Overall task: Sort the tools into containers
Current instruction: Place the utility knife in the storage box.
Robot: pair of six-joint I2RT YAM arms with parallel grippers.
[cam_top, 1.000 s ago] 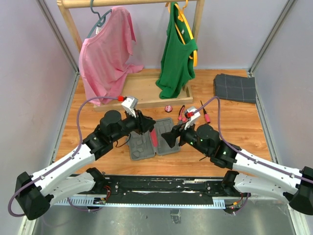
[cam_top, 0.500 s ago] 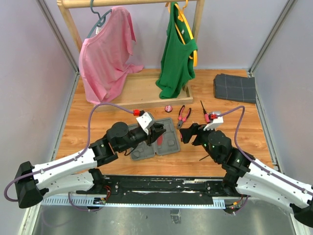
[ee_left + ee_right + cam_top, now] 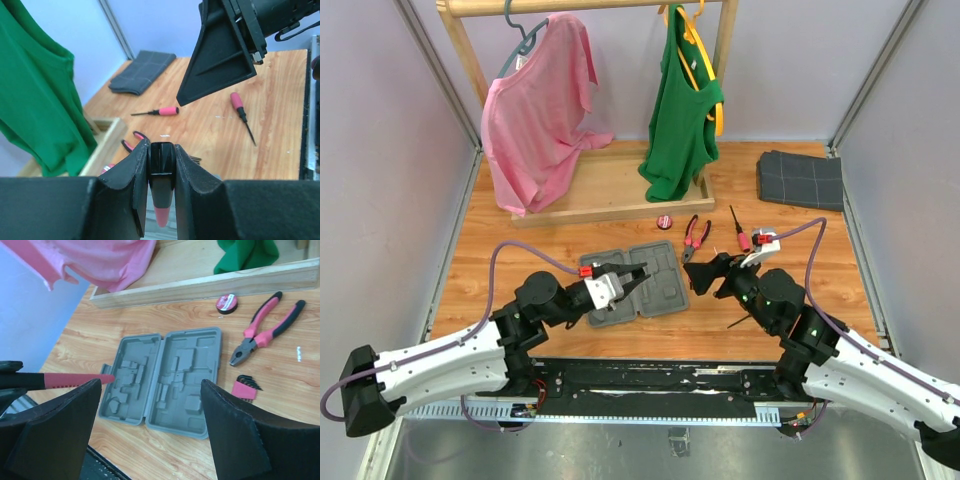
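Grip first: your left gripper [image 3: 161,150] has its jaws closed narrow on the black part of the long pink tool [image 3: 75,380], and the pink handle sticks out forward, free. I judge this tool light and stiff, so you should hold it by the handle. In the right wrist view its pink end hangs by the left edge of the open grey case [image 3: 200,331]. Your right gripper [image 3: 150,382] stands wide open and empty above the case. Farther on the table lie the pliers [image 3: 265,327] and the small round red piece [image 3: 226,303], well apart from both grippers.
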